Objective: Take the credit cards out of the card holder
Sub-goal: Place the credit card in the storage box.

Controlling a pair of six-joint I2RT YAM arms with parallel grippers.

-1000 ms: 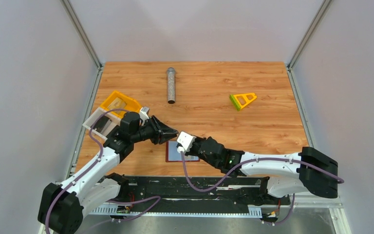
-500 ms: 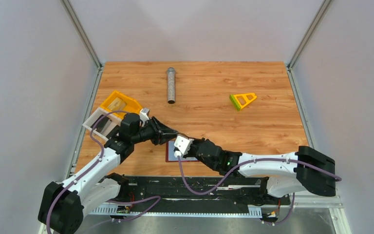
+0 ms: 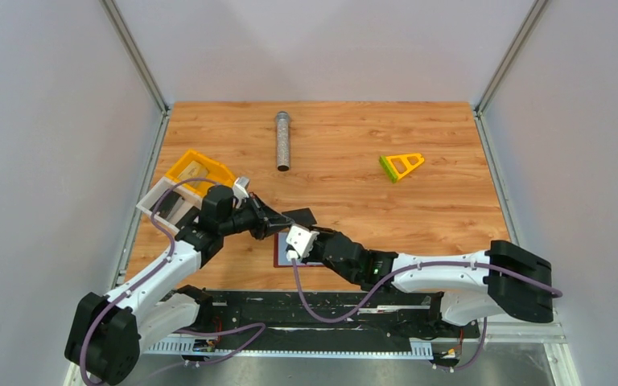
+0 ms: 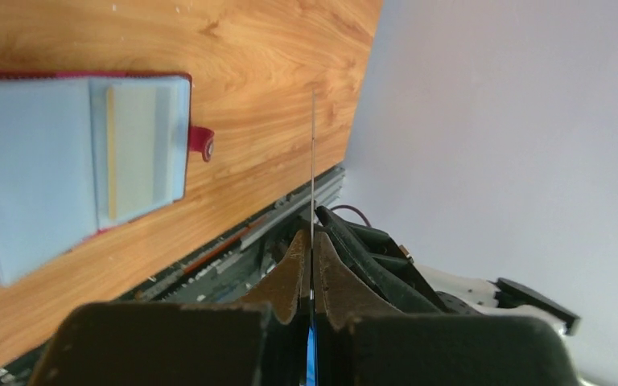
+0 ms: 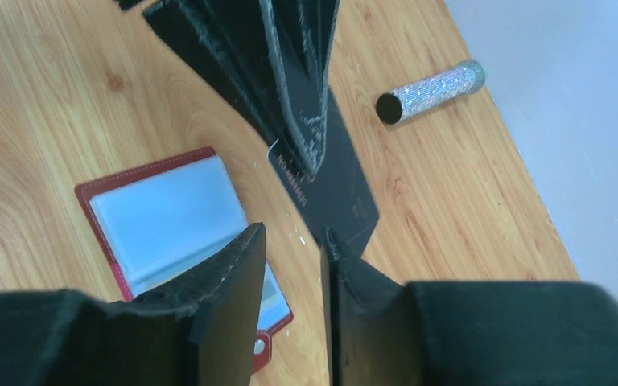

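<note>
Left tool (image 3: 283,224) reaching rightward, pinching dark card (image 3: 301,216)

The dark card (image 5: 342,185) is thin, matt black plastic. The card holder (image 5: 161,209) looks like dark-red leather, its pockets smooth blue-grey. My right gripper (image 5: 294,233) has scuffed matt-black fingers (image 5: 233,273). The table (image 5: 64,104) is satiny wood grain; the tube (image 5: 434,88) glitters silver.

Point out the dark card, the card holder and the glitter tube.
dark card (image 5: 344,197): right wrist view, middle of its exposed face.
card holder (image 4: 32,169): left wrist view, blue-grey inner pocket.
glitter tube (image 3: 283,141): top external view, midway along its length.
</note>
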